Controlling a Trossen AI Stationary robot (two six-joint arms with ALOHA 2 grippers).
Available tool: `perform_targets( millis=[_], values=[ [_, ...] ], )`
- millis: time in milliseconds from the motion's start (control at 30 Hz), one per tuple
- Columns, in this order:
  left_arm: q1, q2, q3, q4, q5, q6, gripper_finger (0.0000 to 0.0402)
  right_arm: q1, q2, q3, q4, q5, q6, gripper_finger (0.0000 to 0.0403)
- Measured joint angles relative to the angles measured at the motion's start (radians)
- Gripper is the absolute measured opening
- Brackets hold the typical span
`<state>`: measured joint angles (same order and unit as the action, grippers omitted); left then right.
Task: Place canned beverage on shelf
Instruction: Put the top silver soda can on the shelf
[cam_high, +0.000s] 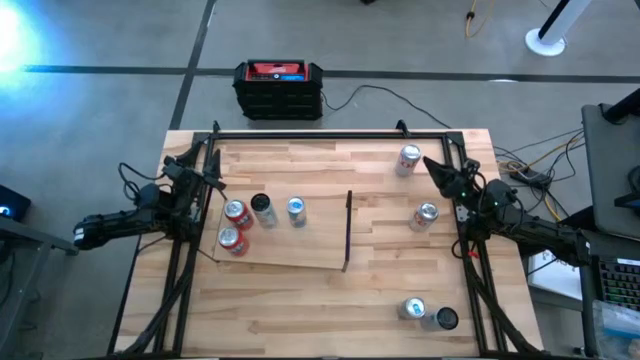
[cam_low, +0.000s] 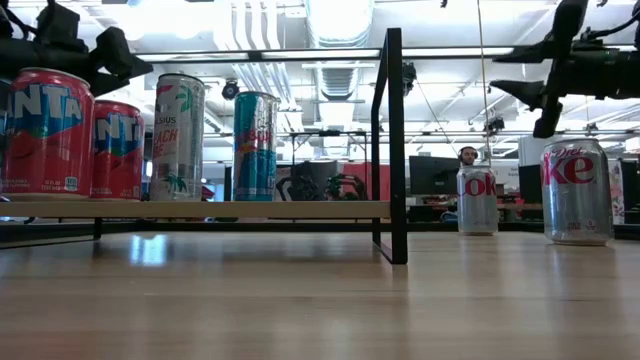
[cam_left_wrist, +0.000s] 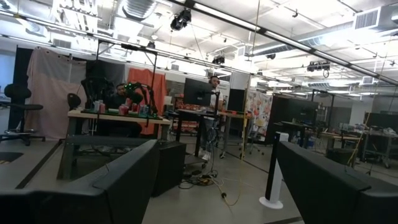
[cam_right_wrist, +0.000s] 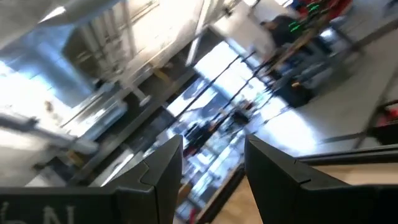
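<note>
The shelf (cam_high: 290, 250), a pale board with a black upright bar (cam_high: 348, 232), lies left of the table's middle. Several cans stand upright on it: two red (cam_high: 236, 213) (cam_high: 232, 241), one dark-topped (cam_high: 263, 208), one blue (cam_high: 296, 210). Loose silver cans stand on the tabletop at the right (cam_high: 408, 159) (cam_high: 426, 215). My left gripper (cam_high: 208, 176) (cam_left_wrist: 214, 162) hovers open at the shelf's far left corner, nothing between its fingers. My right gripper (cam_high: 432, 165) (cam_right_wrist: 214, 155) hangs raised beside the far right can, fingers drawn close, holding nothing.
Two more cans (cam_high: 412, 308) (cam_high: 441, 319) sit by the near right corner. A black and red box (cam_high: 278, 88) stands on the floor beyond the far edge. Bare tabletop lies between the shelf's bar and the right-hand cans. People sit at desks in the room behind.
</note>
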<state>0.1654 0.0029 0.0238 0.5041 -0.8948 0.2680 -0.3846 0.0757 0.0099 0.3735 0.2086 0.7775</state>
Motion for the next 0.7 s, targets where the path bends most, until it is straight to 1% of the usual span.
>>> perform_targets(
  millis=[67,167,267,367,433,533,600,700],
  values=[
    [0.0,0.0,0.0,0.0,0.0,0.0,0.0311,0.0,0.0,0.0,0.014,-0.049,-0.004,0.0157],
    [0.0,0.0,0.0,0.0,0.0,0.0,0.0311,0.0,-0.001,0.003,0.003,-0.059,0.009,0.0157],
    [0.0,0.0,0.001,0.0,0.0,0.0,0.0311,0.0,0.009,0.05,-0.105,-0.059,-0.006,0.0157],
    [0.0,0.0,0.001,-0.001,0.0,0.0,0.0311,0.0,0.037,0.151,-0.284,-0.031,-0.009,0.0157],
    [0.0,0.0,0.001,-0.001,0.0,0.0,0.0311,0.0,0.077,0.231,-0.403,-0.028,-0.008,0.0157],
    [0.0,0.0,0.002,-0.001,0.0,0.0,0.0311,0.0,0.152,0.36,-0.546,-0.029,-0.021,0.0157],
    [0.0,0.0,0.002,-0.001,0.0,0.0,0.0311,0.0,0.209,0.447,-0.634,-0.03,-0.062,0.0157],
    [0.0,0.0,0.002,-0.001,0.0,0.0,0.0311,0.0,0.309,0.562,-0.795,-0.023,-0.085,0.0157]
  ],
)
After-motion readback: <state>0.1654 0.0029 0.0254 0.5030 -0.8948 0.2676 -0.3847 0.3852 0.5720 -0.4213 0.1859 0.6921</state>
